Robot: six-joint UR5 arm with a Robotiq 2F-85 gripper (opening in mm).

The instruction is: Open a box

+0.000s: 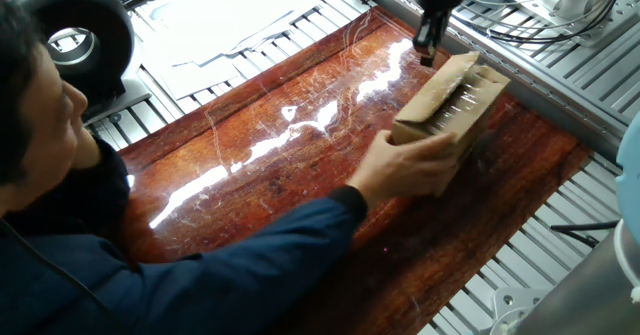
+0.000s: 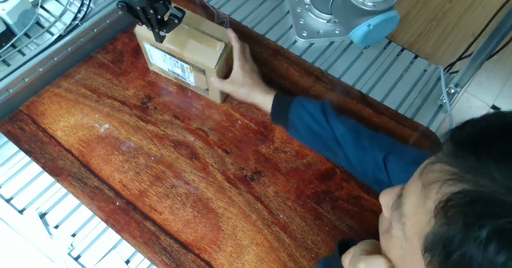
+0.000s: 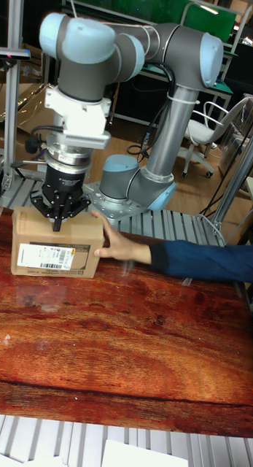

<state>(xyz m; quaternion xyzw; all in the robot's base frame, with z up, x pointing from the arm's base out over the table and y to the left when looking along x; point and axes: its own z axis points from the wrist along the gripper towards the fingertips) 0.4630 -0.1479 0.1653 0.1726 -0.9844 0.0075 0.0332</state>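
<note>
The box (image 3: pixel 57 241) is found on the wooden table (image 2: pixel 240 188), directly below the gripper (image 3: pixel 58 221), w/ its labelled long face (image 3: pixel 46 256) turned toward the tall fixed view. The fingertips are seen close together, at or just above the top edge on the labelled side; whether they touch cardboard or pinch a flap cannot be told, so the jaw state is recorded as undetermined. One flap appears slightly raised. The carton is steadied by a person's hand (image 3: pixel 120 246), pressed against the end face to one side of the gripper, fingers near the top corner. Judgement: step in hand is finding the flap seam. For a clean result, the tip should be set at the seam, not the flap middle, and lifted up and outward along the hinge. Risk: the light box may lift w/ the flap unless held down; the person's fingers sit near the gripper's path, so clearance is advised.
</note>
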